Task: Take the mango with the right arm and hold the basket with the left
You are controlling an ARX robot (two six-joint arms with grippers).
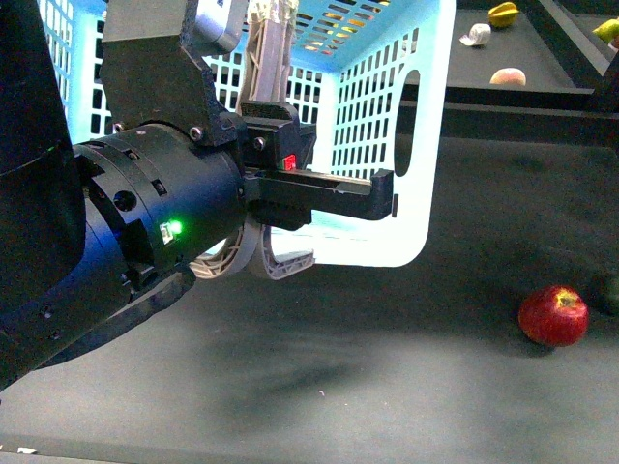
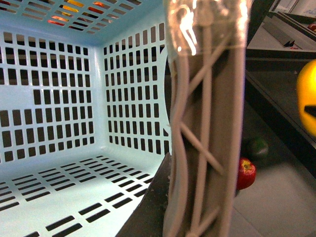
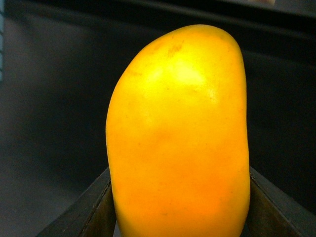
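Note:
The pale blue slotted basket [image 1: 377, 126] hangs tipped above the dark table, its inside filling the left wrist view [image 2: 59, 108]. My left gripper [image 1: 271, 43], on the bulky black arm with the green light, is shut on the basket's wall; one grey latticed finger [image 2: 207, 123] runs along that wall's edge. The mango [image 3: 177, 138], smooth and yellow, stands upright between the dark jaws of my right gripper [image 3: 180, 212], which is shut on it. The mango's edge [image 2: 307, 98] also shows in the air to the right of the basket. The right arm is outside the front view.
A red apple [image 1: 553, 315] lies on the table at the right, with a dark green round thing [image 1: 607, 290] just behind it. On the raised dark shelf at the back sit a yellow star-shaped fruit [image 1: 502, 14], a pale peach-coloured thing [image 1: 508, 76] and a white thing [image 1: 475, 35].

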